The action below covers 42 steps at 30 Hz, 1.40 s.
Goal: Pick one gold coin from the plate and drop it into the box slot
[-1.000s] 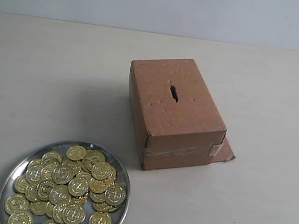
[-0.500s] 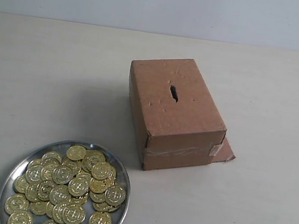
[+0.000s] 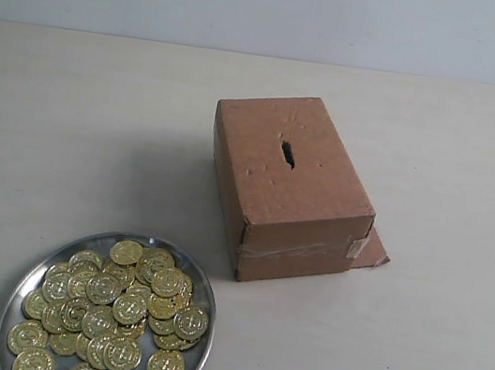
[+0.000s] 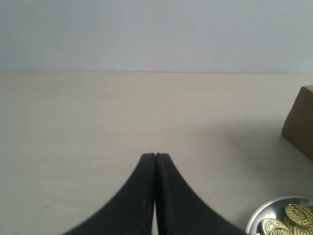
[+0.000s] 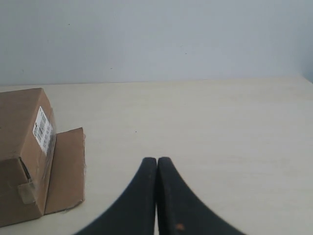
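Note:
The round silver plate sits at the front left of the table, heaped with several gold coins. The brown cardboard box stands in the middle, with the dark ragged slot in its top, tape across its near end and a flap at its base. Neither gripper shows in the exterior view. My left gripper is shut with nothing between its fingers, over bare table; the plate's rim and a box corner lie off to one side. My right gripper is shut and empty, beside the box.
A pale wall rises behind the beige table. A white label is stuck on the box's right side, seen from the right wrist.
A black gripper tip at the left edge of the exterior view one second ago has withdrawn out of that view. Plate, coins and box have not moved.

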Each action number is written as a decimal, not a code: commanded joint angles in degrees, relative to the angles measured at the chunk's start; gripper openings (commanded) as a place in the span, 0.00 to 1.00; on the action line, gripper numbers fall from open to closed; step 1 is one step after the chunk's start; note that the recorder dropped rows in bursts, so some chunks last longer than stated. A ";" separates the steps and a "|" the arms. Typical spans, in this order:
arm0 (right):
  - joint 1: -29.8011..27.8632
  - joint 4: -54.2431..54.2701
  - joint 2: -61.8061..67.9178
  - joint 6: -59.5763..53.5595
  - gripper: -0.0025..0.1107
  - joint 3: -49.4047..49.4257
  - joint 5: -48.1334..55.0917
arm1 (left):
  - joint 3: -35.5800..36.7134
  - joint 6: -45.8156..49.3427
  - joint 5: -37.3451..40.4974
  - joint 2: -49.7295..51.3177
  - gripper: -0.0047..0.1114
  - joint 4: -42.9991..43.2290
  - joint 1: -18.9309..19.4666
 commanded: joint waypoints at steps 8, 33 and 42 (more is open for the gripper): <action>-0.39 -0.34 -0.27 -0.18 0.02 0.28 -0.47 | 0.19 -0.37 0.96 -0.37 0.06 -0.67 0.12; -0.39 -0.34 -0.27 -0.07 0.02 0.28 -0.47 | 0.19 9.03 2.77 -0.37 0.06 -9.38 0.12; -0.39 -0.34 -0.27 -0.07 0.02 0.28 -0.47 | 0.19 8.65 2.80 -0.37 0.06 -9.38 1.80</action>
